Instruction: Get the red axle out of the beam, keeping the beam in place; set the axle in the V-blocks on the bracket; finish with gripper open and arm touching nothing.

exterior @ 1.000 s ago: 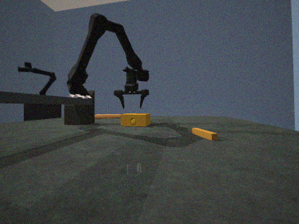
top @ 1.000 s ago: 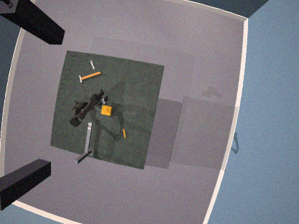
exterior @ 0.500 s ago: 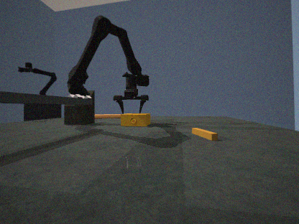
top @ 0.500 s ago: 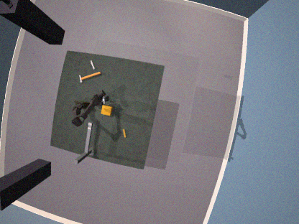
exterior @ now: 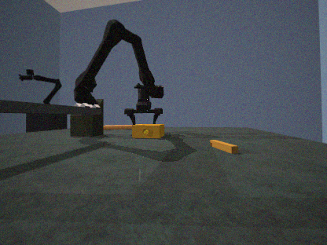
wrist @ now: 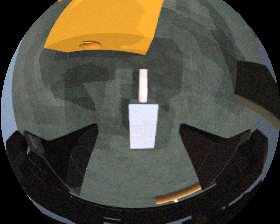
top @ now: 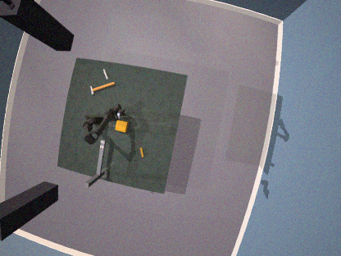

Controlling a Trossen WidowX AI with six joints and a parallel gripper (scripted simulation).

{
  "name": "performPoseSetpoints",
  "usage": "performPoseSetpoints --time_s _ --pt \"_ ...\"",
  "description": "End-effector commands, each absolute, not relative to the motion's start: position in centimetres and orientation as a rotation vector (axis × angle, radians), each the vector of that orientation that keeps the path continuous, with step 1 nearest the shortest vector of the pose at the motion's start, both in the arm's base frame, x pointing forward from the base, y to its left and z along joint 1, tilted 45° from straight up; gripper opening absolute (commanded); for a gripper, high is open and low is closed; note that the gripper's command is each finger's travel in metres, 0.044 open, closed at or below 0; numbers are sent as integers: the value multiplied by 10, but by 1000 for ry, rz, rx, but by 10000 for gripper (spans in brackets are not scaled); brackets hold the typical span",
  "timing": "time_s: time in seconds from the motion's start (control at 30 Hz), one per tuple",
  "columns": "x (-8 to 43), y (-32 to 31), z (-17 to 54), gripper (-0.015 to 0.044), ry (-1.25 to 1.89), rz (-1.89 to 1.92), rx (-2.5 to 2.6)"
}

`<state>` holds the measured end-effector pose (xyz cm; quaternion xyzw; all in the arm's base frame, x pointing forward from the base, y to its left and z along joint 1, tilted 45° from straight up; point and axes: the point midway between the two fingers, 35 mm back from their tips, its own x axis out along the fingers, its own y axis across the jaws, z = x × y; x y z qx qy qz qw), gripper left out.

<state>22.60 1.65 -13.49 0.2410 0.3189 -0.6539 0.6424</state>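
Pincer (top: 119, 112) (exterior: 145, 123) (wrist: 139, 128) fingers stand wide with nothing held, above a pale piece (wrist: 143, 126) on the desk (top: 164, 105) (exterior: 118, 210) (wrist: 120, 180). Beside that sits the yellow block (top: 121, 126) (exterior: 148, 131) (wrist: 107, 25) — a reddish fleck shows in its hole, though I cannot tell whether it's the axle.

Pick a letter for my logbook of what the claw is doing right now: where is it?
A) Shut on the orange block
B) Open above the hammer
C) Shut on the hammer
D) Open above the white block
D: the claw stands open, with the white block below, between its spread fingers in the wrist view.
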Motion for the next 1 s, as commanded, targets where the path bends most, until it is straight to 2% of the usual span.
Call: performPoseSetpoints --time_s 0.0,0.27,0.7,0.97 --pt "223 10 -141 440 728 -1492 534" --pt "222 2 -148 440 727 -1493 533" --pt "222 2 -148 99 727 -1493 533" --pt "222 2 -148 45 727 -1493 533"
